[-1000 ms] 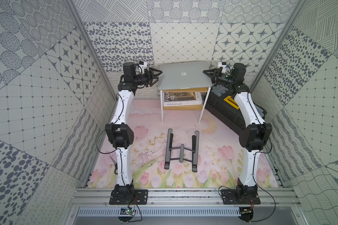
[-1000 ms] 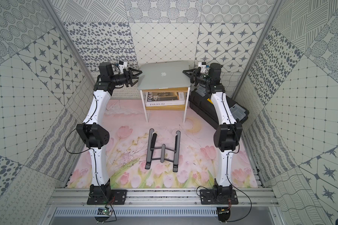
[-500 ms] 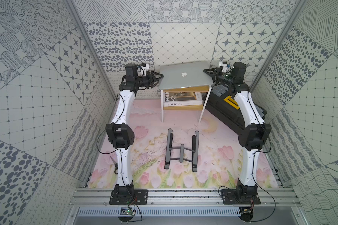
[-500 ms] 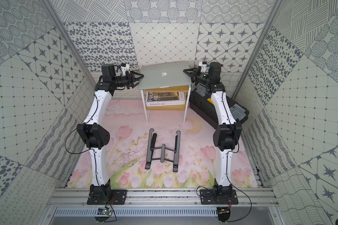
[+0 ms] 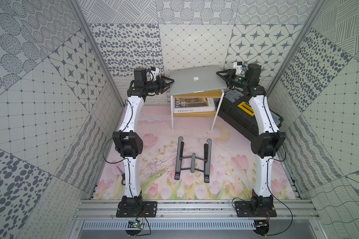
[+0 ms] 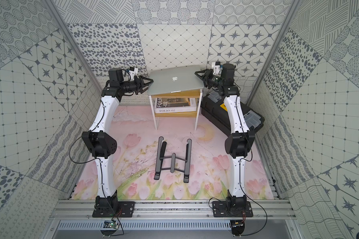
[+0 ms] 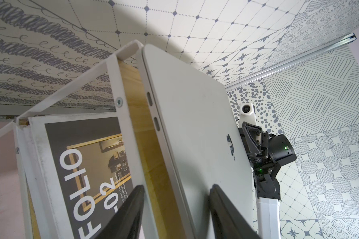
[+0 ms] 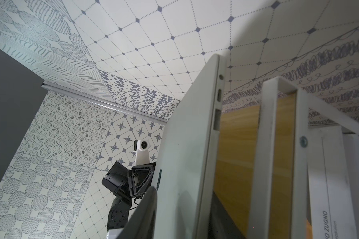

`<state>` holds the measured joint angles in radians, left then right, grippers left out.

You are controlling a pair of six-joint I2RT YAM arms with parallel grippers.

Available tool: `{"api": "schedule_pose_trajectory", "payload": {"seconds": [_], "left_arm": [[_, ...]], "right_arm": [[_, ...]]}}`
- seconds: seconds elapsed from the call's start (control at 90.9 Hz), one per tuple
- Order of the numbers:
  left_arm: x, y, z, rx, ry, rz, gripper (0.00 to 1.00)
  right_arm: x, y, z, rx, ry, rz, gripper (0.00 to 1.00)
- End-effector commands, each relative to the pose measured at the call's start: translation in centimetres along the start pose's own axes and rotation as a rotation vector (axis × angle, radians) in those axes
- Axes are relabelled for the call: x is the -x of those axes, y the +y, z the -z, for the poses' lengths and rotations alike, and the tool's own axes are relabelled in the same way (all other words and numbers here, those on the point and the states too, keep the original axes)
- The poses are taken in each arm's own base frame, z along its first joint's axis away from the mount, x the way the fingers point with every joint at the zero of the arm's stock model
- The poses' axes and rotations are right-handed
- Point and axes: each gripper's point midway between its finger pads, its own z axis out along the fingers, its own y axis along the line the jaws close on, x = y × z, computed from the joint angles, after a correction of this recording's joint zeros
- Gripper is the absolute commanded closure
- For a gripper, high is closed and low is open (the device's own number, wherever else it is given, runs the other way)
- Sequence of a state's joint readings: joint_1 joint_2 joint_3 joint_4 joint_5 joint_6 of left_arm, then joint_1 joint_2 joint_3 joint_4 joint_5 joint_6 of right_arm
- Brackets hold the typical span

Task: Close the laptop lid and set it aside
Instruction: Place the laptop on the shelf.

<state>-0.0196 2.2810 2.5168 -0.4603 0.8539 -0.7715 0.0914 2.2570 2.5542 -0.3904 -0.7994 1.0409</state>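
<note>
1. The closed laptop (image 5: 196, 82) lies on the small side table (image 5: 205, 94), apple logo up.
2. The left gripper (image 5: 170, 83) straddles its left edge, jaws spread wider than the laptop, released.
3. The right gripper (image 5: 218, 75) straddles its right edge; whether its fingers (image 8: 145, 213) press, I cannot tell.

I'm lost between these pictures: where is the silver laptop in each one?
Top view: laptop closed, upper centre, on the side table.
Top view: upper centre again.
Left wrist: slanting through the middle, logo side showing.
Right wrist: slanting through the middle, seen edge-on.
Shared landmark: the white-framed side table.
</note>
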Motion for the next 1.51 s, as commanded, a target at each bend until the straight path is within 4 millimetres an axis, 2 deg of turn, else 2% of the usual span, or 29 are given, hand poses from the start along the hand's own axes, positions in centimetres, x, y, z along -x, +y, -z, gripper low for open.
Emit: {"api": "schedule_pose_trajectory", "payload": {"seconds": [0.0, 0.462, 0.77, 1.497], "left_arm": [[-1.1, 1.6, -0.4, 0.033, 0.037, 0.026, 0.47], [-0.7, 1.4, 0.4, 0.028, 0.031, 0.029, 0.49], [-0.1, 1.3, 1.2, 0.027, 0.016, 0.028, 0.5], [0.3, 1.3, 1.3, 0.019, 0.006, 0.034, 0.5]], "right_arm": [[0.7, 2.1, 0.5, 0.025, -0.037, 0.145, 0.6], [0.2, 2.2, 0.2, -0.001, -0.034, 0.181, 0.6], [-0.3, 2.0, 0.5, -0.086, -0.049, 0.265, 0.59], [-0.1, 1.1, -0.2, -0.175, -0.089, 0.4, 0.59]]}}
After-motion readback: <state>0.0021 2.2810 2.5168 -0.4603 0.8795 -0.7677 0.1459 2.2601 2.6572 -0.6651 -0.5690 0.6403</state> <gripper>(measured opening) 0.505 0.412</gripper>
